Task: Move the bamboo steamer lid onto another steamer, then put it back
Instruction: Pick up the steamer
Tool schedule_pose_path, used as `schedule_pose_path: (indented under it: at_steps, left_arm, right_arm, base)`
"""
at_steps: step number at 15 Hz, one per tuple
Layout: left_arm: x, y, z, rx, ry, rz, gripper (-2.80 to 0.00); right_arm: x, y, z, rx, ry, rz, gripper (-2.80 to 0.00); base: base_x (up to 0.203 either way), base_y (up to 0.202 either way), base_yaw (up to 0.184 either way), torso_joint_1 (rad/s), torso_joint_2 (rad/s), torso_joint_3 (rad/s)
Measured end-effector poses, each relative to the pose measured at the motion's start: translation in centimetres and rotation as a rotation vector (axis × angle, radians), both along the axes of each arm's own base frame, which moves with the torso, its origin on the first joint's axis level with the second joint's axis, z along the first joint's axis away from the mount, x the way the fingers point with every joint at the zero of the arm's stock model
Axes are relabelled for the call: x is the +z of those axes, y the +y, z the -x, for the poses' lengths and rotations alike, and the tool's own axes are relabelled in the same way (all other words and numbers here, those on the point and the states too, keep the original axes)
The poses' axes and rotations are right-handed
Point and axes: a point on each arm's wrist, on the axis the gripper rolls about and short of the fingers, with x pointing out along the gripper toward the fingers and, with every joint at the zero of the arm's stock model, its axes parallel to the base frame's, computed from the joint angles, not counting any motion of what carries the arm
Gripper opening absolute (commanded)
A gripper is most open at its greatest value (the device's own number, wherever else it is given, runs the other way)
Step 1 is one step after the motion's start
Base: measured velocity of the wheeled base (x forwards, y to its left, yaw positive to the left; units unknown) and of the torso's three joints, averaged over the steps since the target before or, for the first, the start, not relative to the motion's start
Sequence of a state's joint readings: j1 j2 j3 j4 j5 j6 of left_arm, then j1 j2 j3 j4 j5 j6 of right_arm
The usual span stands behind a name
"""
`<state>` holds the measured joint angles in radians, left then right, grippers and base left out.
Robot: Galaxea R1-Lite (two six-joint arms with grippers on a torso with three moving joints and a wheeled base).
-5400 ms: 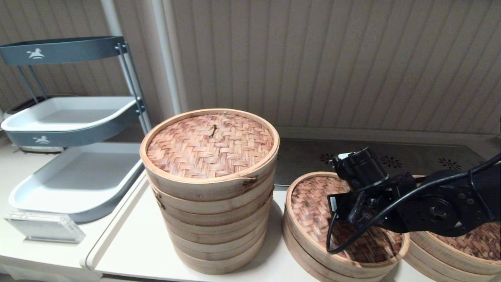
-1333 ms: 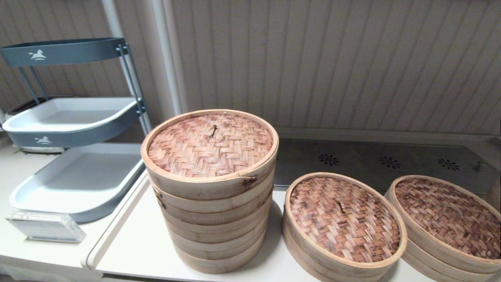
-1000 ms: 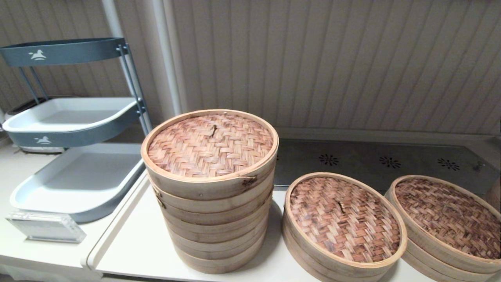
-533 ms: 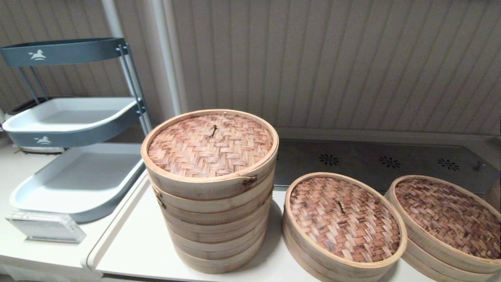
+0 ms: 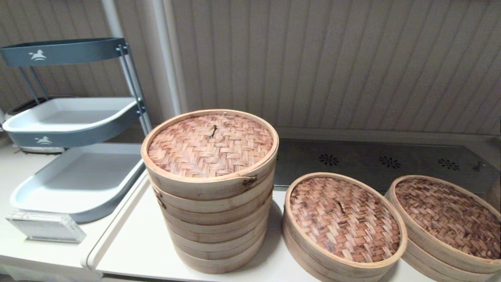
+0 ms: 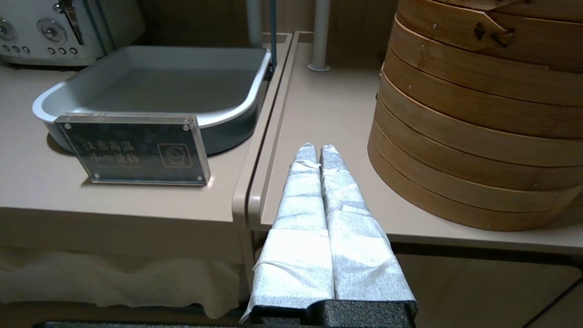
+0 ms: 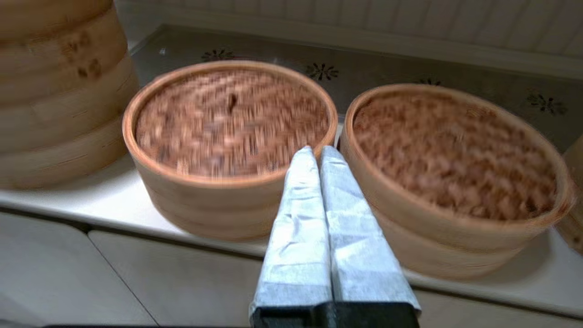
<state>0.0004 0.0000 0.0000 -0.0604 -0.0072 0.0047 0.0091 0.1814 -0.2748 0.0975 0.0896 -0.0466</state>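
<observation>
The bamboo steamer lid (image 5: 344,217), dark-brown woven with a small knot at its centre, lies on the middle low steamer (image 7: 205,205). To its right stands the other low steamer (image 5: 444,219), brown-rimmed, with a brown woven surface sunk inside and no knot showing. Neither arm shows in the head view. My right gripper (image 7: 316,149) is shut and empty, held off the table's front edge and pointing at the gap between the two low steamers. My left gripper (image 6: 317,146) is shut and empty, low at the front edge beside the tall steamer.
A tall many-tiered pale steamer (image 5: 211,196) with a reddish-tan woven lid stands left of the low ones. Grey trays on a rack (image 5: 74,117) and a clear sign holder (image 6: 134,148) sit at the far left. A dark perforated metal strip (image 5: 375,160) runs behind.
Some five seconds ago my right arm reached over the middle lid; it has since pulled back out of the head view. Nothing on the table has shifted during the last second.
</observation>
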Motion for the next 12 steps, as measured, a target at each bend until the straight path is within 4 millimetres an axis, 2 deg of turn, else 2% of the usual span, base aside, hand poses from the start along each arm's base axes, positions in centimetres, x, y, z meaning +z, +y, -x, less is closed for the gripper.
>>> schedule_pose_path:
  at_steps: [3, 6, 9, 12]
  left_arm:
    - [0.0, 0.0, 0.0, -0.001, 0.0, 0.0, -2.8]
    - [0.0, 0.0, 0.0, 0.0, 0.0, 0.0, -2.8]
    - [0.0, 0.0, 0.0, 0.0, 0.0, 0.0, -2.8]
    - [0.0, 0.0, 0.0, 0.0, 0.0, 0.0, -2.8]
  right_arm:
    - [3.9, 0.1, -1.9, 0.03, 0.054, -0.002, -2.8]
    - [6.9, 0.2, -5.2, 0.055, 0.167, -0.017, -2.8]
    - [8.5, 0.6, -9.7, 0.09, 0.341, -0.075, -2.8]
    - [8.6, 2.4, -14.3, 0.15, 0.543, -0.114, -2.8]
  base:
    - [0.0, 0.0, 0.0, 0.0, 0.0, 0.0]
    - [0.0, 0.0, 0.0, 0.0, 0.0, 0.0]
    - [0.0, 0.0, 0.0, 0.0, 0.0, 0.0]
    - [0.0, 0.0, 0.0, 0.0, 0.0, 0.0]
